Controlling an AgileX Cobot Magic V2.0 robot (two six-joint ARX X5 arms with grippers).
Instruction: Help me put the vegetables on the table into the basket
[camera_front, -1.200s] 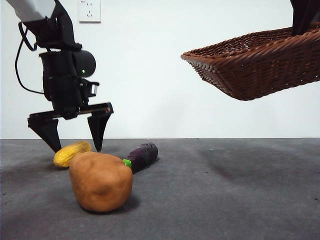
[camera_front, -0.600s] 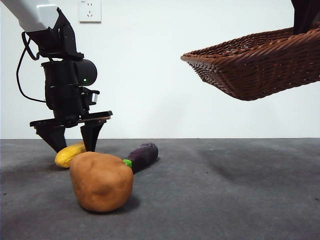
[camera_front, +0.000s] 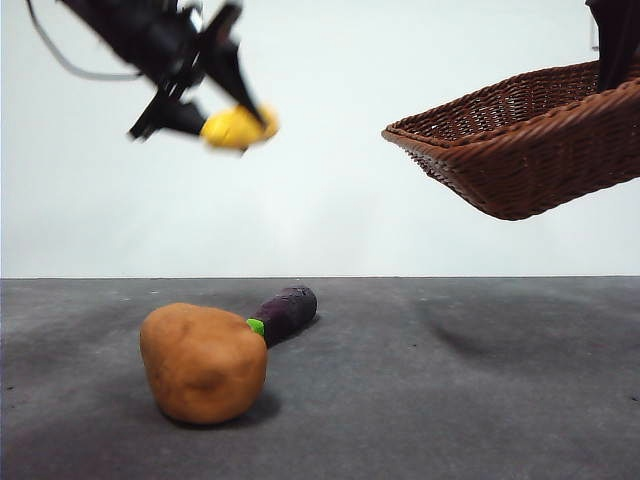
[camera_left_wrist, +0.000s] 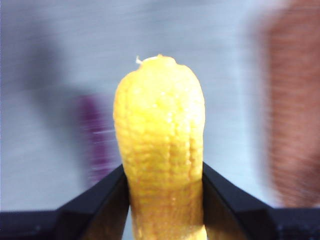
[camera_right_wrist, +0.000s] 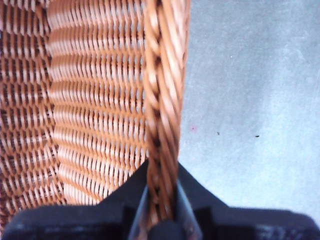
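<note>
below, dark grey table (camera_front: 450, 400) against white wall (camera_front: 330, 180); left fingers (camera_left_wrist: 165, 200) clamping corn (camera_left_wrist: 161, 145), right fingers (camera_right_wrist: 161, 200) pinching basket rim (camera_right_wrist: 162, 90)

Corn cob (camera_left_wrist: 160, 150) clamped between left gripper (camera_left_wrist: 162, 200) jaws; basket (camera_front: 530, 150) rim pinched by right gripper (camera_right_wrist: 162, 212), tilted, airborne.

Clamped between the two black jaws of the left gripper (camera_left_wrist: 165, 200): the yellow corn cob (camera_left_wrist: 161, 145), pointing straight out beyond them, above a blurred grey tabletop (camera_left_wrist: 45, 115) and purple eggplant (camera_left_wrist: 97, 140).
</note>
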